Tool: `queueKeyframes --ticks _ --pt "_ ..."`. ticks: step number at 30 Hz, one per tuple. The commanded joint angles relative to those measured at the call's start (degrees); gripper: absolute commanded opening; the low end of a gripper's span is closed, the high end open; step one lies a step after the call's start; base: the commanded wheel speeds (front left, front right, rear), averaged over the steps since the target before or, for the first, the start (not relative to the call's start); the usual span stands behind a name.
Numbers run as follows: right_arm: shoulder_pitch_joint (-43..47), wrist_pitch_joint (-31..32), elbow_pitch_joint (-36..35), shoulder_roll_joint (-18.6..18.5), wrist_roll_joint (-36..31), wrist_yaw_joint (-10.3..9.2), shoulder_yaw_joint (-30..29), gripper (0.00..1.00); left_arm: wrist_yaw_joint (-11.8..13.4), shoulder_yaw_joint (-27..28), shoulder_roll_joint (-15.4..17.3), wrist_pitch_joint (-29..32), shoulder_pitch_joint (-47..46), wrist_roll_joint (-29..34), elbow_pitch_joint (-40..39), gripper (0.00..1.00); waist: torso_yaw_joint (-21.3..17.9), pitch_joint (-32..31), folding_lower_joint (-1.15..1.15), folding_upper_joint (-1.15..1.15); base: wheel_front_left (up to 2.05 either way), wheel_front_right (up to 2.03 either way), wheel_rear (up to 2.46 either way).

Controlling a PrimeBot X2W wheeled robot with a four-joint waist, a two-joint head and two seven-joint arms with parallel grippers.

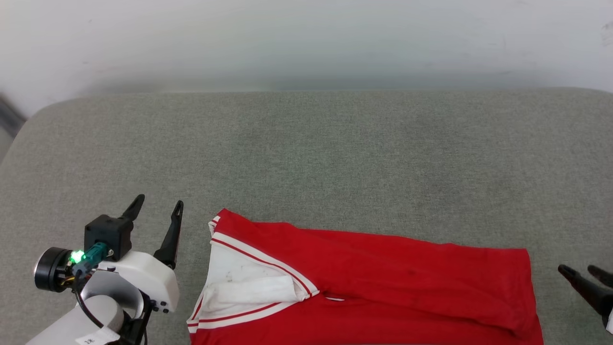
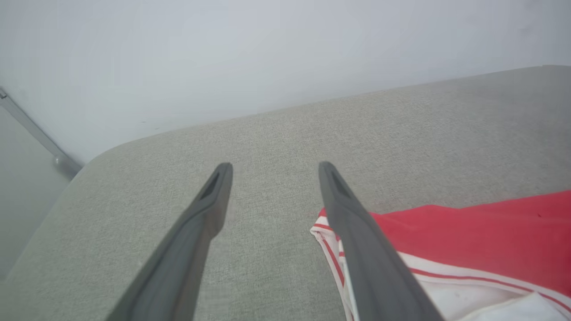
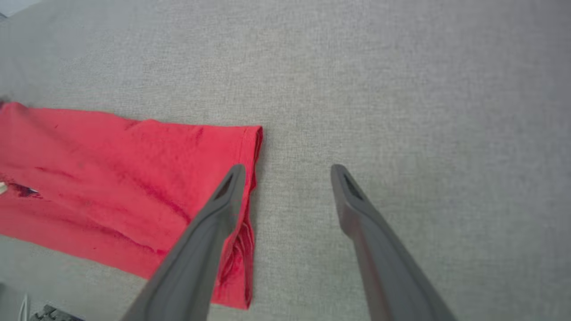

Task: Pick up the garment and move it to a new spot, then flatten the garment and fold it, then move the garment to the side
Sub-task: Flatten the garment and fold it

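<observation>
Head view: the garment [image 1: 383,278] lies stretched out along the near edge of the grey padded surface [image 1: 306,153], its lower part cut off by the bottom of the frame. A white neckline with striped trim sits at its left end and the red hem at its right end. No letters or number are visible on the side facing up.

Left gripper [image 1: 159,200]: fingers spread wide, nothing between them. It sits just beside the neckline end and apart from the cloth. In the left wrist view I see bare grey fabric between the fingers, with the striped trim off to one side.

Right gripper [image 1: 577,269]: also spread wide and empty, just beside the hem end. In the right wrist view one finger overlaps the hem corner in the picture. I cannot tell whether it touches the cloth.

Progress, as I judge it:
- The pick-up and relocation look done, since the shirt rests on the surface with neither gripper holding it.
- Flattening is mostly done. The body lies flat, with soft creases near the hem and a small bunch at the lower right corner.
- Folding seems begun. The shirt reads as a long band with the neckline at its left end, which suggests a lengthwise fold. I cannot confirm the layers from here.

Left to do: probably a crosswise fold to bring the ends together, then moving the bundle to the side. That last step is not yet done.
</observation>
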Motion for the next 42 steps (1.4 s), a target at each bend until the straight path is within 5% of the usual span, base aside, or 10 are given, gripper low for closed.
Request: queueKeyframes --ticks 1,5,13,27,28,29,31,42 --pt "1.44 1.71 0.29 1.09 2.63 -0.02 -1.01 1.00 1.55 1.84 -1.08 -0.60 1.36 1.81 -0.23 1.00 0.38 0.44 0.00 0.00 0.00 0.00 0.00" --pt "3.38 5.02 0.78 2.23 6.96 -0.02 -1.77 1.00 4.00 8.16 -4.26 -0.78 3.88 7.47 -2.53 1.00 1.17 1.36 0.00 0.00 0.00 0.00 0.00" --pt "3.96 9.11 1.42 4.23 11.46 -0.02 -1.97 1.00 2.76 17.69 -10.65 -0.75 9.11 16.84 -4.62 1.00 2.98 3.16 0.00 0.00 0.00 0.00 0.00" --pt "1.50 15.72 0.34 9.03 13.77 -0.01 4.98 1.00 -4.53 29.99 -24.19 -0.70 14.02 30.81 -4.05 1.00 6.17 5.81 0.00 0.00 0.00 0.00 0.00" --pt "0.94 15.64 0.11 9.48 14.39 -0.01 5.06 0.60 -5.55 31.55 -25.84 -0.70 14.38 32.66 -4.18 1.00 6.36 5.94 0.00 0.00 0.00 0.00 0.00" --pt "0.53 15.43 0.00 9.42 14.39 -0.01 5.13 0.08 -5.99 32.35 -26.64 -0.70 14.65 33.50 -4.40 1.00 6.43 6.00 0.00 0.00 0.00 0.00 0.00" --pt "0.19 15.28 -0.18 9.29 14.27 -0.01 5.34 0.00 -6.47 32.92 -27.37 -0.70 15.13 34.35 -4.51 1.00 6.49 6.03 0.00 0.00 0.00 0.00 0.00" --pt "-1.35 13.00 0.12 5.79 15.12 -0.02 4.48 0.00 -10.30 40.04 -33.41 -0.70 19.12 42.37 -6.58 1.00 5.76 4.57 0.00 0.00 0.00 0.00 0.00"
